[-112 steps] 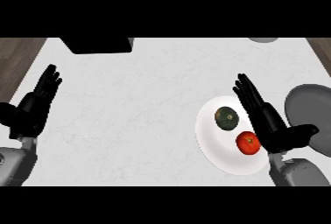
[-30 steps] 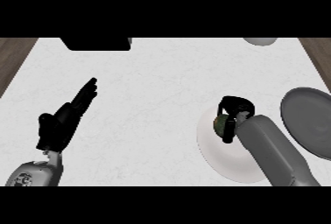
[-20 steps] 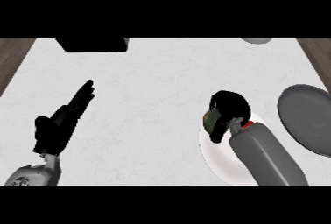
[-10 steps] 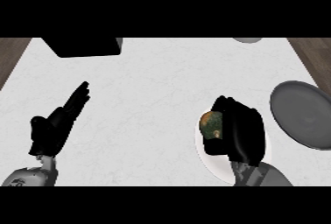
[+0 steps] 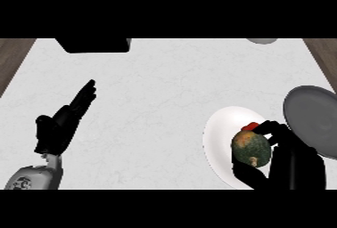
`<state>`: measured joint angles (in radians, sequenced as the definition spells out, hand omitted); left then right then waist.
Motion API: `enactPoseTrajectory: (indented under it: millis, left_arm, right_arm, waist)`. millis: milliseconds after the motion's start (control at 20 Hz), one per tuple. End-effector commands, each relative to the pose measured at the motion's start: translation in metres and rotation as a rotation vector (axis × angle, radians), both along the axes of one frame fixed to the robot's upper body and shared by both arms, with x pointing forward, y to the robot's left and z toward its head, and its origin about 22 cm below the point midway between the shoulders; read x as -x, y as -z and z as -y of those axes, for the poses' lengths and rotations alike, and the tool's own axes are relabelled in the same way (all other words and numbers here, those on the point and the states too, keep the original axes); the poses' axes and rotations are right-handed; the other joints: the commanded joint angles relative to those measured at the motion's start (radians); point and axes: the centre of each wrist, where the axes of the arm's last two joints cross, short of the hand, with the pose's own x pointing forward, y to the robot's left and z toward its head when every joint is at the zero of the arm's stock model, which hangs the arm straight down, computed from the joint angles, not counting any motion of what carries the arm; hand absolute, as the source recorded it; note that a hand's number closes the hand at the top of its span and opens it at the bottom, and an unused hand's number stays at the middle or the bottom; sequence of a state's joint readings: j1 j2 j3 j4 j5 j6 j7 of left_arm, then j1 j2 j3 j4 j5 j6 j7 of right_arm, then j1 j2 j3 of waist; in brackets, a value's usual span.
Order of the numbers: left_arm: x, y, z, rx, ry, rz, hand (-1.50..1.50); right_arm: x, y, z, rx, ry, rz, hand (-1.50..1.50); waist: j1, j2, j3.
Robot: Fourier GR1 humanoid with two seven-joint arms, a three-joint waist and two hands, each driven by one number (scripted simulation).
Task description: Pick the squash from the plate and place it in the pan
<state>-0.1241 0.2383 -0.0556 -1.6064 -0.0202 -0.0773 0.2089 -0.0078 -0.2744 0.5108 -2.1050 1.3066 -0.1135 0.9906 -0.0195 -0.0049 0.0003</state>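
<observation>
While the right hand [image 5: 295,158] wraps the squash [image 5: 250,149], fingers curled round it, its palm hides part of the plate [image 5: 217,133]. Only a red sliver [image 5: 250,127] of something shows behind the squash. Squash is over the plate; can't tell if it's lifted. Pan [image 5: 314,116] just right, cut off at the edge. Left hand [image 5: 63,127] at left, fingers straight, together, pointing up-right.

Single view here, from the robot's head, looking steeply down on the counter [image 5: 164,89], close in. The left hand [image 5: 63,127] shows at lower left, the right hand [image 5: 293,158] at lower right, so nothing's mirrored.
</observation>
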Motion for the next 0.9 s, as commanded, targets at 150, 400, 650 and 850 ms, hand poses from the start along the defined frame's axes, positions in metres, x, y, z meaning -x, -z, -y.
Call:
enactPoseTrajectory:
  millis: [150, 400, 650, 850]
  left_arm:
    - [0.003, -0.001, -0.008, -0.016, 0.013, 0.012, 0.00]
    - [-0.016, -0.011, 0.009, -0.010, 0.018, 0.006, 0.00]
    - [0.003, 0.000, 0.007, 0.003, 0.033, -0.004, 0.00]
    - [-0.010, 0.005, 0.004, 0.005, 0.007, 0.013, 0.00]
  right_arm:
    - [-0.009, 0.015, 0.065, -0.143, 0.112, 0.106, 1.50]
    - [-0.046, 0.035, 0.117, -0.110, 0.149, 0.121, 1.50]
    - [-0.058, 0.049, 0.192, -0.031, 0.236, 0.183, 1.50]
    - [-0.077, 0.078, 0.212, -0.017, 0.229, 0.130, 1.50]
  waist:
    - [0.016, 0.006, 0.001]
    - [0.017, 0.007, 0.001]
    - [0.027, 0.007, 0.002]
    - [0.022, 0.008, 0.000]
